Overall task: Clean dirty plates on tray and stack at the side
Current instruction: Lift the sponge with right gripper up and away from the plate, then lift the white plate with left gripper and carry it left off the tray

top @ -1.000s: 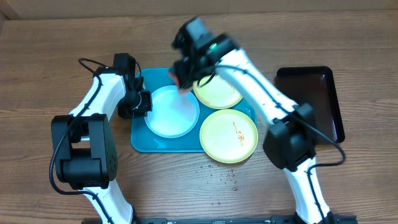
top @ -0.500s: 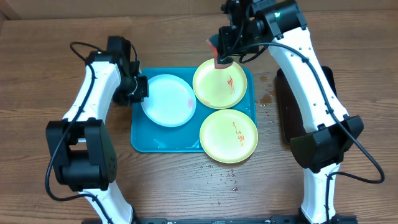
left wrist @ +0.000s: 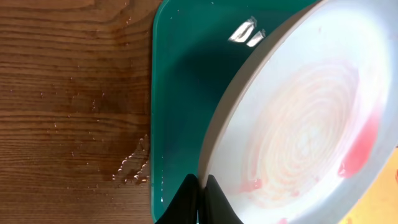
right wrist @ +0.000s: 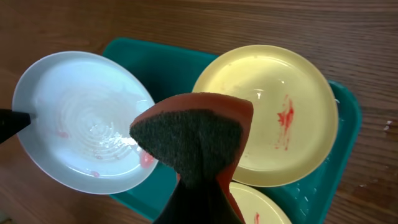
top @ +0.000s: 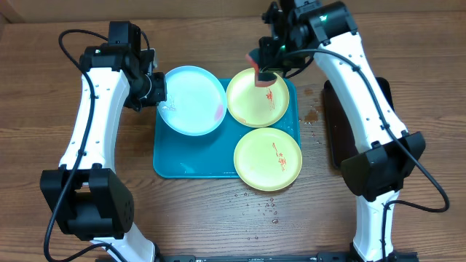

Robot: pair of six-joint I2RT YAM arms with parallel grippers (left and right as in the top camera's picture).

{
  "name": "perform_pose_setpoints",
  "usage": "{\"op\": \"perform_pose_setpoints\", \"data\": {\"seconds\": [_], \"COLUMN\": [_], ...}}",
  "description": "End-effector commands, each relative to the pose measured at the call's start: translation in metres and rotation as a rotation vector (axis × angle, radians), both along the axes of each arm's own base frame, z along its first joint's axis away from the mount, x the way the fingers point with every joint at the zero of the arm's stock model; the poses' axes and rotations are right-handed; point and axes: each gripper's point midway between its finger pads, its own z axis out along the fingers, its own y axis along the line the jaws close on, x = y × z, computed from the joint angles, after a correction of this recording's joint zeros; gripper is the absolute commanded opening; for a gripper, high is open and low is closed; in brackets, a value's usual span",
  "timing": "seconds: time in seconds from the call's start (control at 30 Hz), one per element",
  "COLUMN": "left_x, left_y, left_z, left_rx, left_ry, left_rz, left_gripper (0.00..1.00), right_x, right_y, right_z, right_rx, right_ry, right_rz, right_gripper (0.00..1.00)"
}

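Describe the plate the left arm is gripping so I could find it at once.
Find the big turquoise tray. Over its far left corner the left hand pinches the rim of a plate. It alone is pale blue-white with pink smears; its two neighbours are yellow-green plates.

Blue-white plate (top: 191, 100) farther up-left; sponge (top: 262, 78) rightward.

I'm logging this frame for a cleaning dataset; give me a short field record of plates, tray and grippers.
left gripper: shut on blue-white plate rim
blue-white plate: pink smears, overhangs tray's far-left corner
right gripper: shut on sponge, above back yellow plate
back yellow plate: on tray, red smear
front yellow plate: red smears, overhangs tray's front edge
stack: none yet
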Motion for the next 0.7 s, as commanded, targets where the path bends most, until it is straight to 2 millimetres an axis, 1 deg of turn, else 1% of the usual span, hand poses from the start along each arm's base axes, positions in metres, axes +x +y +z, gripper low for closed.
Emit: {"op": "perform_pose_setpoints", "data": {"seconds": [0.0,0.17,0.23,0.37,0.47,0.53,0.6,0.67], "left_x": [0.004,0.004,0.005,0.006,0.008,0.008,0.009,0.01], "left_y": [-0.008,-0.02,-0.024,-0.03,-0.032,-0.027,-0.014,0.004], "left_z": [0.018,0.018,0.018,0.019,0.019,0.019,0.019,0.019], "left_rx": [-0.008,-0.008,-0.009,-0.009,-0.005,0.024,0.092,0.185], "left_ry": [-0.053,-0.058,-0.062,-0.072,-0.078,-0.078,-0.078,-0.082], "left_rz": [-0.042,-0.075,-0.085,-0.099,-0.104,-0.089,-0.05,-0.005], "left_gripper": [0.04,0.04,0.04,0.04,0.04,0.04,0.04,0.04], "right_x": [0.009,0.015,0.015,0.015,0.013,0.012,0.012,0.012], "right_y": [-0.028,-0.068,-0.08,-0.098,-0.104,-0.105,-0.105,-0.105], "right_z": [0.009,0.023,0.03,0.041,0.045,0.045,0.045,0.045], "right_rx": [0.003,0.013,0.015,0.017,0.017,0.016,0.016,0.016], "right_ry": [-0.008,-0.009,-0.019,-0.039,-0.041,-0.038,-0.037,-0.037], "right_rz": [-0.063,-0.144,-0.169,-0.199,-0.213,-0.214,-0.213,-0.213], "right_gripper": [0.04,0.04,0.04,0.04,0.04,0.04,0.04,0.04]}}
